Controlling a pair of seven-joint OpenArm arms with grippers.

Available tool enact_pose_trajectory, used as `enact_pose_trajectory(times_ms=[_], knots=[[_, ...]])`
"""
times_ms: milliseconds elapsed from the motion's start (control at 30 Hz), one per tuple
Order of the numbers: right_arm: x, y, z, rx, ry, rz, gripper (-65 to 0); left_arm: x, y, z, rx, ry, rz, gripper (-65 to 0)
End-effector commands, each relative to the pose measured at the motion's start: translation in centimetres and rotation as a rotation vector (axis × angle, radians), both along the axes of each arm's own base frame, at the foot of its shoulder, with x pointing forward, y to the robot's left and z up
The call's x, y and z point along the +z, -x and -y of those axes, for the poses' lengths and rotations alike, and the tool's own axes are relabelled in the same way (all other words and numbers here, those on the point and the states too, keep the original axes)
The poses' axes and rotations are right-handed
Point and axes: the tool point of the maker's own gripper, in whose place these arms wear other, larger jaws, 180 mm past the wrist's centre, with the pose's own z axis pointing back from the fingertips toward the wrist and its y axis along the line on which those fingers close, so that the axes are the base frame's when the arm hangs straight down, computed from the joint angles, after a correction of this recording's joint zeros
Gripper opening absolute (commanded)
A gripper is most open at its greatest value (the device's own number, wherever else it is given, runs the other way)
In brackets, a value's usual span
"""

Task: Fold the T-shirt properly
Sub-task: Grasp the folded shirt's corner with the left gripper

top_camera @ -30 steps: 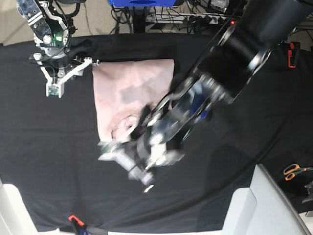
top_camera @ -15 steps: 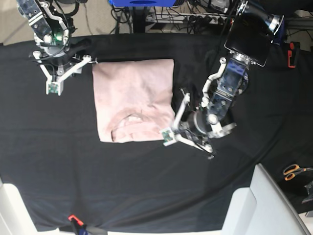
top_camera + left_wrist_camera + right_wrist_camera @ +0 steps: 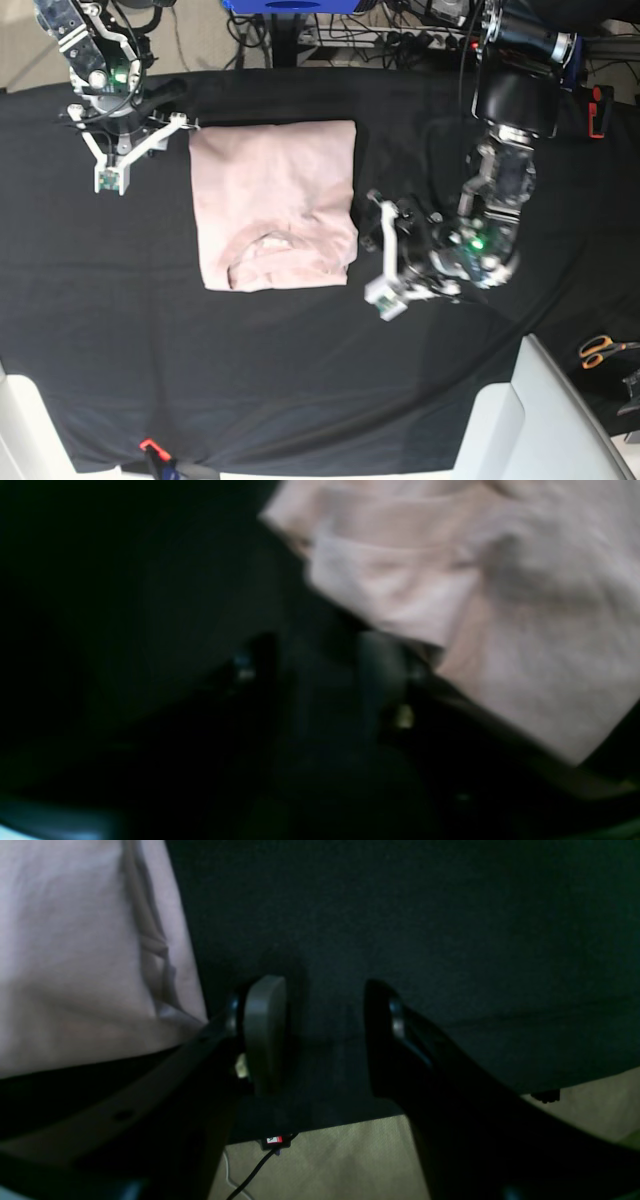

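The soft, wrinkled pale pink T-shirt [image 3: 275, 205] is lying folded into a rectangle on the black table cloth [image 3: 150, 340]. The left gripper [image 3: 385, 250] and right gripper [image 3: 320, 1035] are both hovering released beside it.

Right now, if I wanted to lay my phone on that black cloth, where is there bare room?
The widest bare stretch of black cloth runs below the T-shirt, toward the near edge. The strip left of the shirt, under the right end effector, is bare too. It is crowded right of the shirt, where the left end effector sits close to its edge.
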Motion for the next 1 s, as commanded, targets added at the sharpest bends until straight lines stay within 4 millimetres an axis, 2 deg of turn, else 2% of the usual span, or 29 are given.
enact_pose_trajectory(times_ms=[0, 67, 200, 433, 633, 867, 967], knots=[[0.8, -0.8, 0.3, 0.003, 0.014, 0.040, -39.9, 1.7, -1.9, -0.1, 0.020, 0.032, 0.047, -28.3], [0.8, -0.8, 0.3, 0.003, 0.014, 0.040, -39.9, 1.7, -2.4, -0.2, 0.044, 0.065, 0.030, -24.7], [0.8, -0.8, 0.3, 0.004, 0.013, 0.040, -39.9, 0.7, -3.0, -0.1, 0.071, 0.104, -0.027, -24.5], [0.9, -0.9, 0.3, 0.004, 0.013, 0.042, -39.9, 0.6, -3.0, 3.1, 0.083, 0.226, -0.070, -24.7], [0.8, -0.9, 0.3, 0.006, 0.013, 0.041, -39.9, 0.7, -2.9, 4.6, 0.076, 0.257, -0.076, -24.8], [0.8, -0.9, 0.2, 0.005, 0.011, 0.041, -39.9, -2.2, -2.3, 4.7, 0.138, 0.313, -0.172, -24.8], [0.8, -0.9, 0.2, 0.005, 0.011, 0.041, -39.9, -1.8, -3.0, 5.2, 0.178, 0.403, -0.185, -24.8]])
